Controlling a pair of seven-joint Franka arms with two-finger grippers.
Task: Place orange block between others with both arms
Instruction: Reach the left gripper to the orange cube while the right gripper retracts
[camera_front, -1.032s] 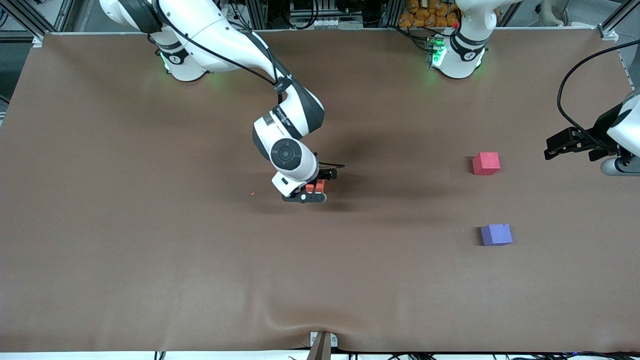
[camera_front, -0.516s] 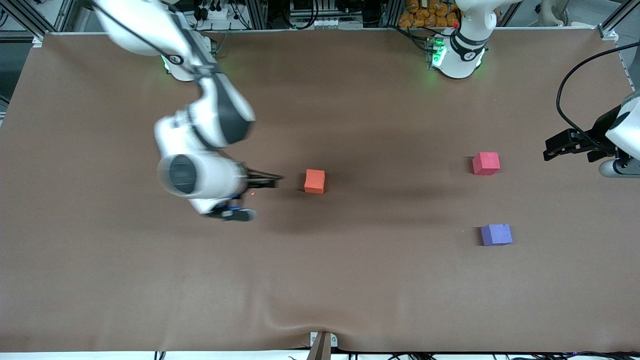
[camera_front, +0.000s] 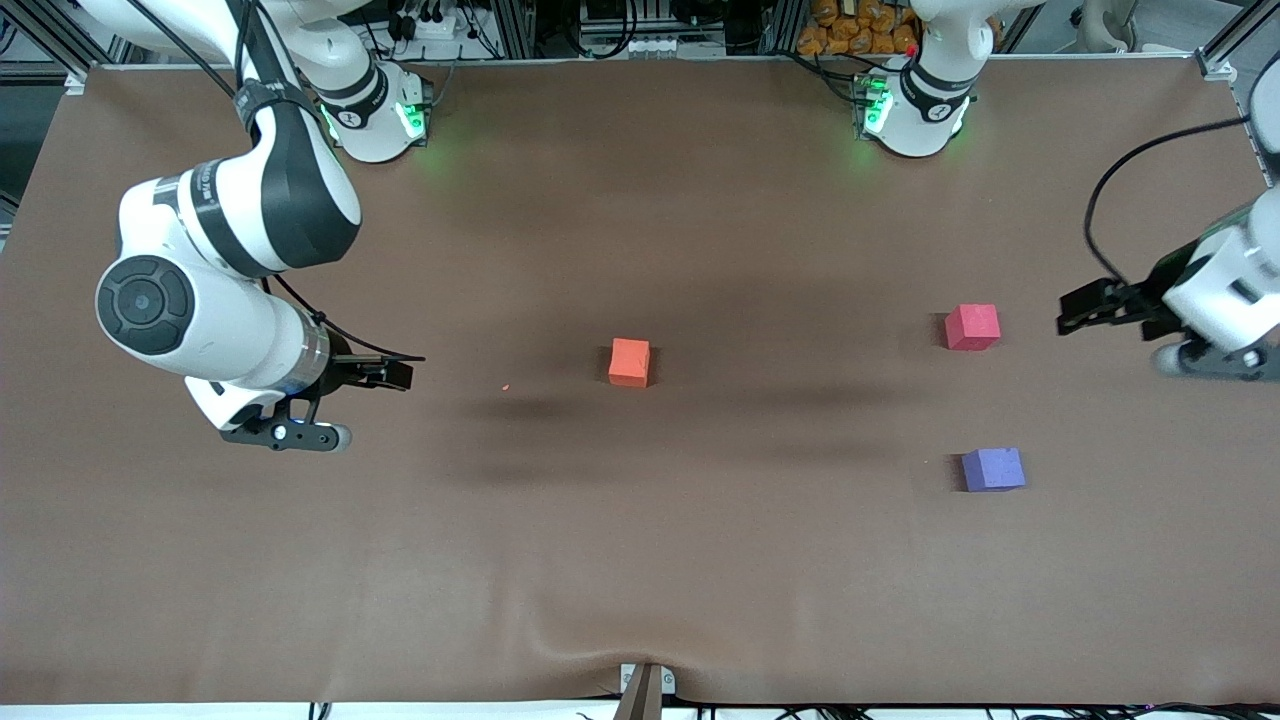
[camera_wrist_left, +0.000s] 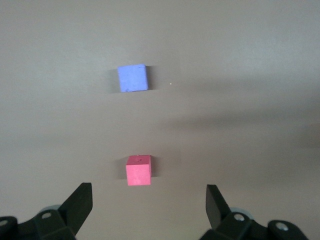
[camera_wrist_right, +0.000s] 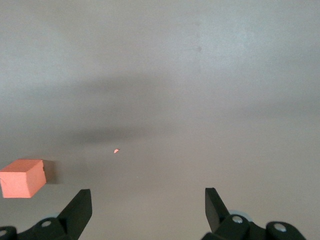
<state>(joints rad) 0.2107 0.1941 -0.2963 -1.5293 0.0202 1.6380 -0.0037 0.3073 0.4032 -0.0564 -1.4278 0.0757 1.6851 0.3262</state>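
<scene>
The orange block (camera_front: 629, 361) (camera_wrist_right: 22, 178) sits alone at mid-table. Toward the left arm's end stand the others: the red-pink cube (camera_front: 972, 327) (camera_wrist_left: 138, 170) and, nearer to the front camera, the blue-purple cube (camera_front: 993, 469) (camera_wrist_left: 132, 78), with a gap between them. My right gripper (camera_front: 372, 406) (camera_wrist_right: 148, 200) hangs open and empty over bare table toward the right arm's end, well apart from the orange block. My left gripper (camera_front: 1112, 341) (camera_wrist_left: 149, 200) is open and empty, high above the table and pointing down.
A tiny orange crumb (camera_front: 506, 386) (camera_wrist_right: 116, 150) lies on the brown table cover (camera_front: 640, 560) between the right gripper and the orange block. The cover has a wrinkle near the front edge (camera_front: 560, 625).
My right gripper, which stood around the orange block, has drawn far back toward the right arm's end, leaving the block on the table. My left gripper has edged toward the red-pink cube.
</scene>
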